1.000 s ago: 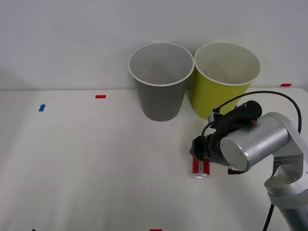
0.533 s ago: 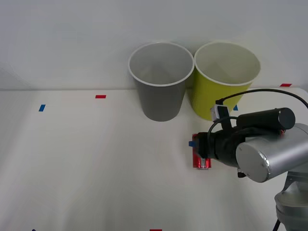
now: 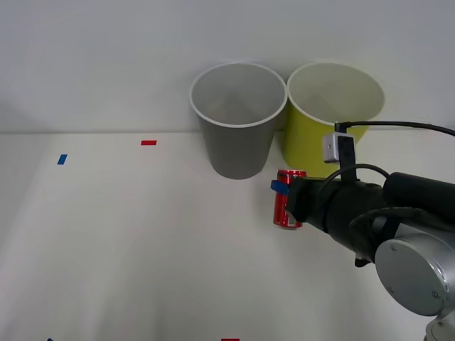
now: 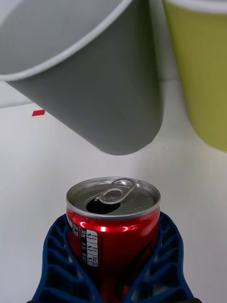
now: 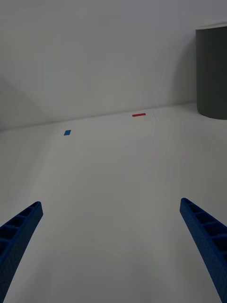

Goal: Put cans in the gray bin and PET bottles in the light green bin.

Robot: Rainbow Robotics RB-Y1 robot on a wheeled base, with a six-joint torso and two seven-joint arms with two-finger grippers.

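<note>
- Right wrist view, nearest first: the right gripper (image 4: 113, 279) pinches the red can (image 4: 112, 222) between its 2 blue ribbed fingers (image 4: 56, 265), the can upright with its opened top facing the camera.
- In the front view the same gripper (image 3: 286, 199) holds the can (image 3: 288, 207) clear of the table (image 3: 128, 241), in front of the gap between the 2 bins and below their rims.
- The left gripper (image 5: 113, 255) hangs over bare table well to the left, its fingers spread wide with nothing between them.
- Risk, as I judge it: the can sits below both rims, so a straight push forward would knock a bin wall and could shove or tip a bin; it needs height first.
- A second risk: the 2 bins stand touching, and the can is about as near the wrong one, so a drift to the right on release would drop it in the light green bin.
- The gray bin (image 3: 237, 121), behind and left of the can, shows a pale inside with nothing visible in it.
- The light green bin (image 3: 334, 117), touching it on the right, also looks empty as far as its inside can be seen.
</note>
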